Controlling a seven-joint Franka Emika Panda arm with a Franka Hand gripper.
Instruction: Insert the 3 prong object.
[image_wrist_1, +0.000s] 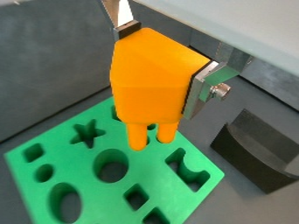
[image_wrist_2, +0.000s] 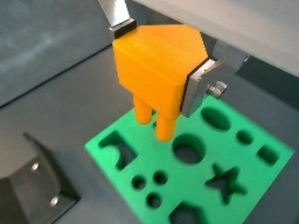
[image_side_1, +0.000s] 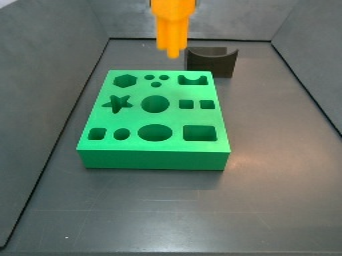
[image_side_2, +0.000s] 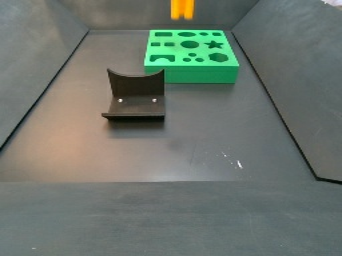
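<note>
My gripper (image_wrist_1: 163, 59) is shut on the 3 prong object (image_wrist_1: 152, 74), a bright orange block with round prongs pointing down. The silver fingers (image_wrist_1: 204, 87) press on two opposite sides of it, as both wrist views show (image_wrist_2: 162, 54). The object (image_wrist_2: 158, 61) hangs in the air above the green board (image_wrist_2: 267, 184), clear of its surface. In a side view the object (image_side_1: 173, 25) is high over the board's far edge (image_side_1: 154, 158), near a cluster of three small round holes (image_side_1: 152, 80). It shows in the other side view too (image_side_2: 182, 8).
The green board (image_wrist_1: 76, 171) has several cut-out shapes: star, circles, ovals, squares. The dark fixture (image_side_1: 211, 60) stands behind the board's far right corner and also shows in another side view (image_side_2: 134, 95). Grey bin walls surround the dark floor.
</note>
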